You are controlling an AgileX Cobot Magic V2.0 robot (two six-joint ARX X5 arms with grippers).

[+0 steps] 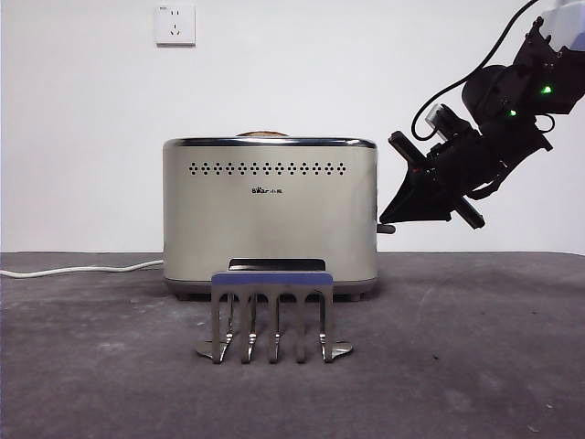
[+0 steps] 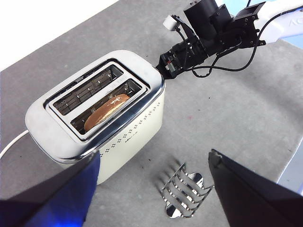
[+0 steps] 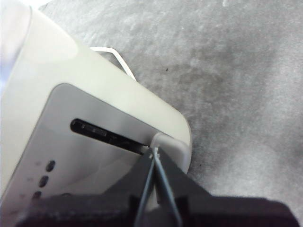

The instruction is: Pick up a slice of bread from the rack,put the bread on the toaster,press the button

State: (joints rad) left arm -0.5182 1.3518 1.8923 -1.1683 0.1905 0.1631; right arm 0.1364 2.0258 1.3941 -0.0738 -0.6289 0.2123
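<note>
Late stage of the task. The slice of bread [image 2: 106,110] sits low in one of the two slots of the toaster [image 1: 270,215], the slot nearer the perforated face, with only its brown domed crust showing above the chrome rim in the front view; the other slot is bare. The rack [image 1: 271,315] stands emptied on the grey table [image 1: 475,366] just in front of the toaster, so picking up and loading appear complete. What remains, by judgement, is the press: the right gripper [image 3: 154,156] has its two jaws clenched together, nothing between them, with the tips resting on the pale lever knob [image 3: 168,144] at the low end of the dark vertical slot in the toaster's end panel. The knob's low position suggests the press is under way or nearly finished, though whether it has latched cannot be told. The left gripper [image 2: 151,184] hangs high above the rack, released, jaws wide apart and holding nothing. Count: one toaster with two slots, one slice of bread, one rack with five upright slats, one white cord [image 1: 82,269] trailing from the toaster, one wall socket [image 1: 175,25], two grippers.
</note>
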